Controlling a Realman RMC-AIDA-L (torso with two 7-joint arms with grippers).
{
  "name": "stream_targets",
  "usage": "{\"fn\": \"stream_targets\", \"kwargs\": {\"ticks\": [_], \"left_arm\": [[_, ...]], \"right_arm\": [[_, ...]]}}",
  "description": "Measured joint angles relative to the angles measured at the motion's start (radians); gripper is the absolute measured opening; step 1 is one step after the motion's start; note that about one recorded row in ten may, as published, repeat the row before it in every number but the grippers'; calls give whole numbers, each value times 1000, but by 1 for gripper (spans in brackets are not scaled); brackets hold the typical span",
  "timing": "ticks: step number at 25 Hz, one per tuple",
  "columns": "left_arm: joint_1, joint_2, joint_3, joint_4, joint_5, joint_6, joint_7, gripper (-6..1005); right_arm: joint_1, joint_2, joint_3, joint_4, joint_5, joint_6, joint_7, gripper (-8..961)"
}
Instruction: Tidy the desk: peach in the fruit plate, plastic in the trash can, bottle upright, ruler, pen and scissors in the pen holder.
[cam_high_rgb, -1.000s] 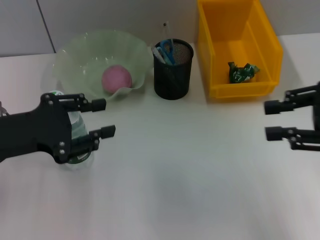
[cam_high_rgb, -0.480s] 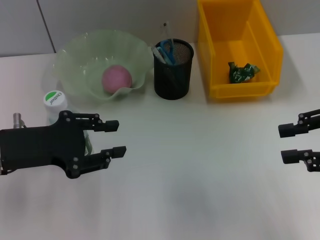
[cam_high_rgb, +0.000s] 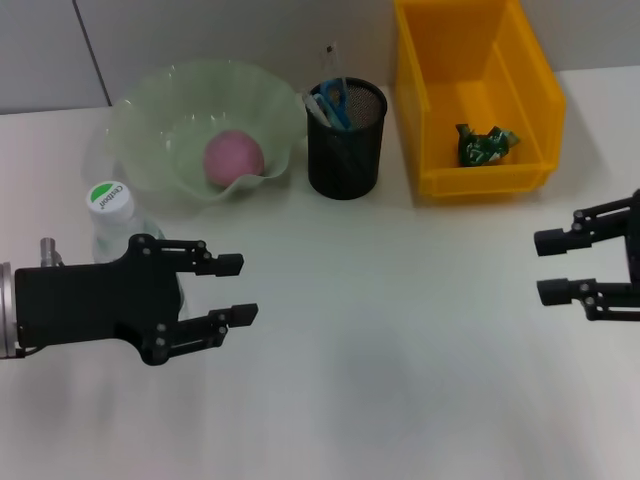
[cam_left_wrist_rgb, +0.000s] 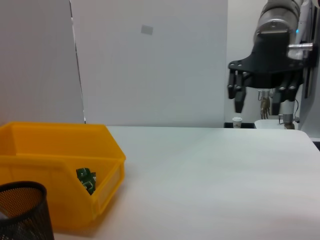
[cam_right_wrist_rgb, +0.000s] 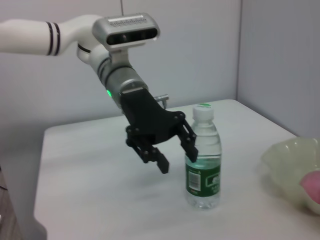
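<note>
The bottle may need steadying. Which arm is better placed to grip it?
Left. The left gripper is open and hangs just beside the upright bottle, while the right gripper, also open, is far off by the yellow bin.

You have a white matte table (cam_high_rgb: 400, 350) carrying an upright clear plastic bottle (cam_high_rgb: 112, 225), a pale green wavy plate (cam_high_rgb: 160, 110), a black mesh holder (cam_high_rgb: 346, 150) and a yellow plastic bin (cam_high_rgb: 480, 180).

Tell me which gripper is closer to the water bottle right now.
The left. The left gripper hangs right beside the upright water bottle, jaws open and off it. The right gripper is far across the desk, in front of the yellow bin.
</note>
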Motion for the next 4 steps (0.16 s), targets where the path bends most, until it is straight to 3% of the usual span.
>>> {"fn": "stream_targets", "kwargs": {"ticks": [4], "left_arm": [[-1, 0, 2, -9, 3, 0, 2, 499]], "right_arm": [[18, 0, -1, 38, -15, 28, -23, 448]]}}
